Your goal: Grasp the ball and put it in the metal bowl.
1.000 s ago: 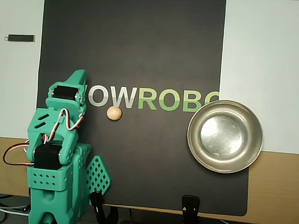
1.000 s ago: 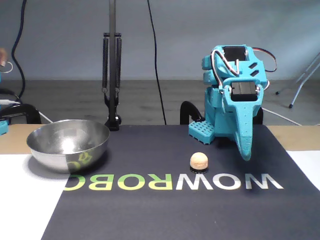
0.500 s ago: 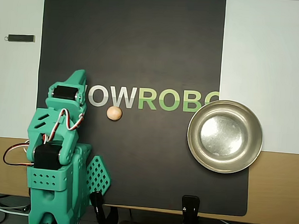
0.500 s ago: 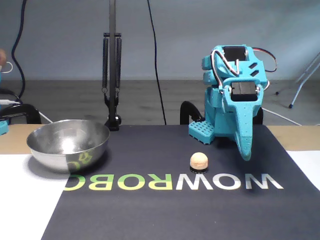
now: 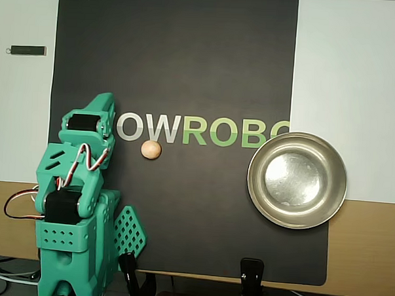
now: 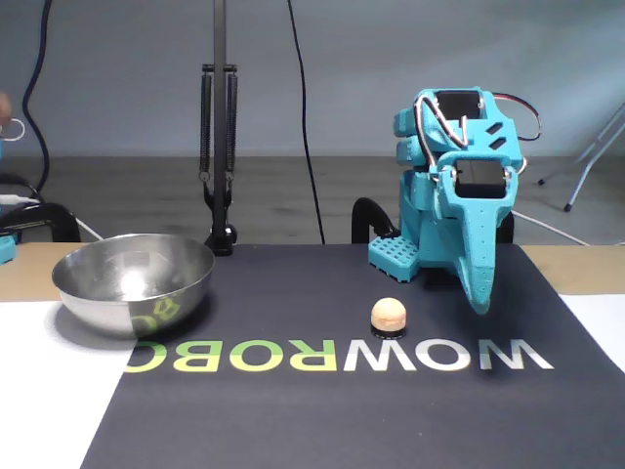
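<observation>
1. Arm (image 5: 78,182) folded low over its base at the left of the overhead view; teal, with red, white and black wires looped across the upper link.
2. Gripper (image 6: 480,303) points down at the mat (image 5: 188,56), tip hanging just above it in the fixed view. In the overhead view the gripper (image 5: 102,103) tip sits just left of the first "O" of the printed lettering (image 5: 205,130).
3. Fingers lie together, no gap visible in either view; nothing between them.
4. Ball (image 5: 151,149) rests on the mat just below the "W" in the overhead view, a short way right of the gripper, not touching it. In the fixed view the ball (image 6: 389,316) appears to sit on a small dark ring.
5. Bowl (image 5: 297,180) sits empty at the mat's right edge in the overhead view, partly over the lettering's end, well apart from the ball. In the fixed view the bowl (image 6: 133,281) is at far left.
6. Two black clamps (image 5: 251,275) grip the mat's near edge.
</observation>
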`<action>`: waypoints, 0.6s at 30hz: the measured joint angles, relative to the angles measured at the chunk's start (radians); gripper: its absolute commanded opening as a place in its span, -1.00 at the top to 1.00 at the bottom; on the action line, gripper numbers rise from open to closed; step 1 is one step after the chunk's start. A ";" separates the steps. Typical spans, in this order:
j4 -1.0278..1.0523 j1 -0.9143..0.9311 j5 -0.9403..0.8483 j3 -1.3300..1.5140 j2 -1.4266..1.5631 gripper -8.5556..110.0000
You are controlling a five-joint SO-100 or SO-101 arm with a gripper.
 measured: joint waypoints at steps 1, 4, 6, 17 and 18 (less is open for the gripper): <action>0.003 0.000 -0.008 -0.003 0.000 0.85; 0.032 0.000 -0.025 -0.020 -0.021 0.85; 0.066 0.000 -0.025 -0.066 -0.061 0.85; 0.304 0.006 -0.057 -0.565 -0.537 0.85; 0.337 0.006 -0.063 -0.623 -0.584 0.85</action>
